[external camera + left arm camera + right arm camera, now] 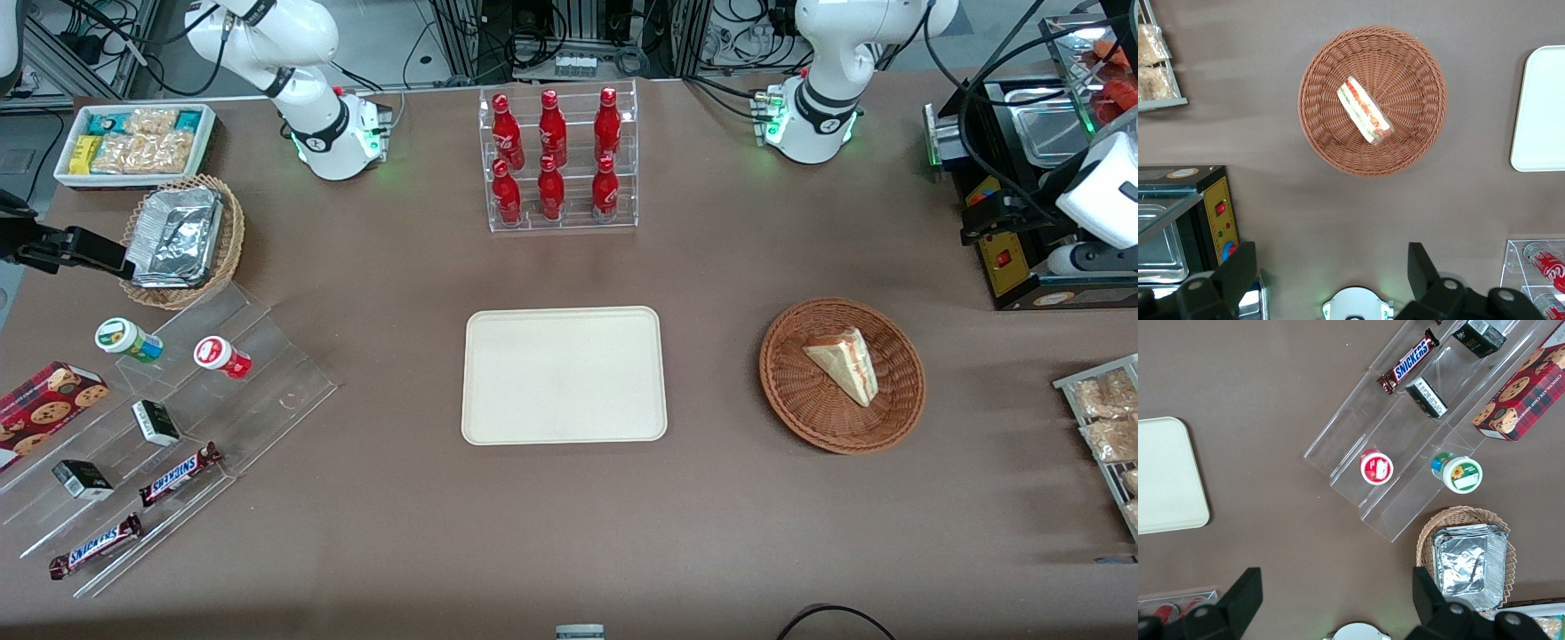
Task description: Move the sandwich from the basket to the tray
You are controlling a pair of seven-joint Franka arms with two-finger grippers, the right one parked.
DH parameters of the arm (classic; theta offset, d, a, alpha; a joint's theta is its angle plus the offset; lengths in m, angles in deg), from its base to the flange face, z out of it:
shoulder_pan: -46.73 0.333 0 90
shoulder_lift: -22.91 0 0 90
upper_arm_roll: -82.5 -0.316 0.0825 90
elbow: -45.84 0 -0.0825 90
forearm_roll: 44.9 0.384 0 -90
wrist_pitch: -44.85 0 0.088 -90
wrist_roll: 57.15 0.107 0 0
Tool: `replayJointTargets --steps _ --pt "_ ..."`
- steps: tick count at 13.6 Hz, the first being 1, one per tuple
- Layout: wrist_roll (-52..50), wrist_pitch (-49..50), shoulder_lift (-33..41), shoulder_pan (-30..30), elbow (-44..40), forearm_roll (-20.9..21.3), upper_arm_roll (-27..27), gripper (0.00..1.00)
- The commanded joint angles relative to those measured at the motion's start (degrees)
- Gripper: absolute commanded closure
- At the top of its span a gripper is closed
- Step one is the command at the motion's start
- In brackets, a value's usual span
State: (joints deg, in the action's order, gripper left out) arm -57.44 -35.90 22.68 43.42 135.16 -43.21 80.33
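Observation:
The sandwich (845,363) is a pale triangular wedge lying in the round reddish-brown wicker basket (800,418), toward the working arm's end of the table. The left wrist view shows the sandwich's (1365,111) red and green filling and the basket (1318,127) from above. The cream-white tray (564,374) lies flat at the table's middle with nothing on it, beside the basket; its edge shows in the left wrist view (1541,107). My left gripper (978,220) hangs high by the food warmer, apart from the basket. It is open and empty (1331,273), fingers (1238,273) wide apart.
A clear rack of red bottles (557,160) stands farther from the camera than the tray. A black food warmer (1031,178) and a rack of snack packets (1107,418) sit at the working arm's end. A stepped acrylic display (178,418), a foil basket (182,240) and a white snack bin (133,142) sit at the parked arm's end.

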Motion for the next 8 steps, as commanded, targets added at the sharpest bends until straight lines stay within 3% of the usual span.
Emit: replayJointTargets --steps 1,6,8 --pt "1.1 1.3 -0.1 0.8 -0.5 -0.1 0.4 0.0" --pt "-0.2 -1.8 -1.8 0.4 2.6 1.3 0.5 0.0" --pt "-6.6 -6.3 -1.4 0.1 6.8 1.8 0.8 0.0"
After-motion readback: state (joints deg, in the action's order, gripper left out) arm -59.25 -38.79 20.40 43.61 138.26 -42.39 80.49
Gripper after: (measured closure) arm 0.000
